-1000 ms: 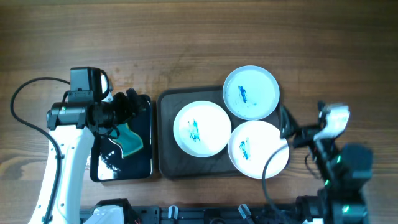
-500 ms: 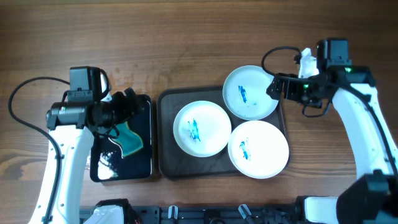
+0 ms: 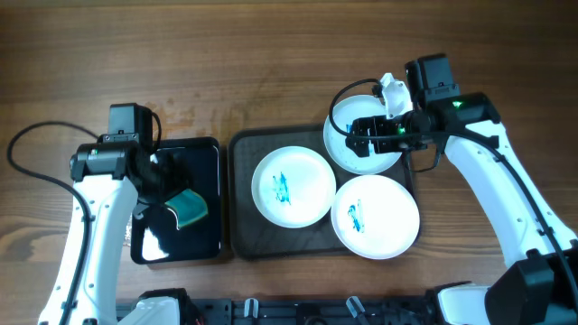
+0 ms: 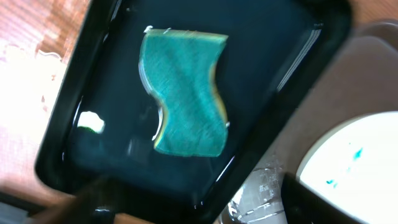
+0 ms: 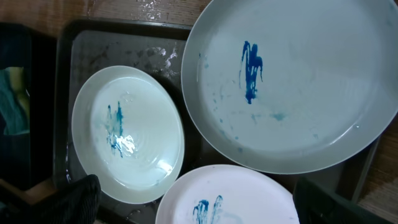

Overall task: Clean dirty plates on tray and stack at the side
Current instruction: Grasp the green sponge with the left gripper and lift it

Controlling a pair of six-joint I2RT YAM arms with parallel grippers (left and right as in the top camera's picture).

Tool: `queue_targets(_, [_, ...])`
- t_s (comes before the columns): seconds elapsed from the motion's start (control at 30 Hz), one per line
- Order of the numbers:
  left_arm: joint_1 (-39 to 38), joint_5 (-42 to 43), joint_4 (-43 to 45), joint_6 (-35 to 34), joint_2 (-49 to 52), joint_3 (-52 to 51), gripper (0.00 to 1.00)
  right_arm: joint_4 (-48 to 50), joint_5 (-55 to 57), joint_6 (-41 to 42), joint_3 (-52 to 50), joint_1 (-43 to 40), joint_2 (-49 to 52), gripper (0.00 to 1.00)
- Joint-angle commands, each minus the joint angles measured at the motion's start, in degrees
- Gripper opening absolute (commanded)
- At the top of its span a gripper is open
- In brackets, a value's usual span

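The right jaws are hovering apart over the pale blue plate (image 5: pixel 292 81), which is sitting with two white plates (image 3: pixel 293 186) on the tray (image 3: pixel 240 153) (all blue-smeared). The left jaws are gaping above the sponge (image 4: pixel 186 93) in the black tray (image 4: pixel 267 74).

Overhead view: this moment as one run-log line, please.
plates: three smeared on tray | right claw: open over pale blue plate | left claw: open over black tray
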Motion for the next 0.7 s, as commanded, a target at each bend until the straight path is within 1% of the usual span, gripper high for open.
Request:
queue_targets(0.0, [0.6,-1.3,-0.7,-11.6,1.3,0.2,0.58,0.7,-1.8,2.3,1.5,0.0,0.1,1.0])
queue_targets(0.03, [0.6,-0.1,-0.5,-11.6,1.6,0.2,0.55,0.8,-1.8,2.3,1.5,0.0,0.1,1.0])
queue_targets(0.07, [0.6,0.4,-0.5,-11.6,1.7,0.2,0.46,0.8,-1.9,2.3,1.5,0.0,0.1,1.0])
queue_targets(0.1, [0.6,0.4,-0.5,-12.3,2.1,0.1,0.42,0.7,-2.0,2.3,1.5,0.0,0.1,1.0])
queue_targets(0.17, [0.6,1.0,0.8,-12.6,3.2,-0.5,0.5,0.5,-2.9,2.3,1.5,0.0,0.1,1.0])
queue_targets(0.2, [0.6,1.4,1.9,-12.6,3.9,-1.1,0.47,0.5,-3.3,2.3,1.5,0.0,0.1,1.0])
queue_targets(0.23, [0.6,1.9,3.4,-12.6,4.4,-2.0,0.51,0.5,-3.5,2.3,1.5,0.0,0.1,1.0])
queue_targets(0.27, [0.6,2.5,4.8,-12.6,4.8,-2.7,0.69,0.5,-3.5,2.3,1.5,0.0,0.1,1.0])
queue_targets(0.3, [0.6,3.0,6.3,-12.6,5.0,-3.5,0.75,0.5,-3.5,2.2,1.5,0.0,0.1,1.0])
queue_targets(0.33, [0.6,3.0,7.7,-12.6,5.1,-4.1,0.9,0.5,-3.5,2.1,1.5,0.0,0.1,1.0])
queue_targets(0.37, [0.6,3.0,8.5,-12.6,5.1,-4.4,1.0,0.4,-3.5,2.1,1.5,0.0,0.1,1.0])
queue_targets(0.43, [0.6,3.0,9.8,-12.2,5.1,-4.5,1.0,0.3,-3.5,2.1,1.5,0.0,0.1,1.0])
queue_targets(0.47, [0.6,3.5,10.6,-8.8,5.1,-4.5,0.96,0.3,-3.5,1.8,1.5,0.0,0.1,1.0])
queue_targets(0.53, [0.6,5.9,11.4,3.8,5.1,-4.5,0.92,0.3,-3.5,1.7,1.5,0.0,0.1,1.0])
queue_targets(0.57, [0.6,5.8,10.9,7.7,5.1,-4.5,0.9,0.3,-3.5,1.7,1.5,0.0,0.1,1.0])
queue_targets(0.6, [0.6,5.6,10.3,9.5,5.1,-4.5,0.88,0.2,-3.5,1.7,1.5,0.0,0.1,1.0])
queue_targets(0.63, [0.7,5.6,9.9,9.8,5.1,-4.5,0.79,0.2,-3.5,1.6,1.5,0.0,0.1,1.0])
queue_targets(0.67, [0.7,4.8,9.5,9.7,5.1,-4.5,0.59,0.2,-3.5,1.2,1.5,0.0,0.1,1.0])
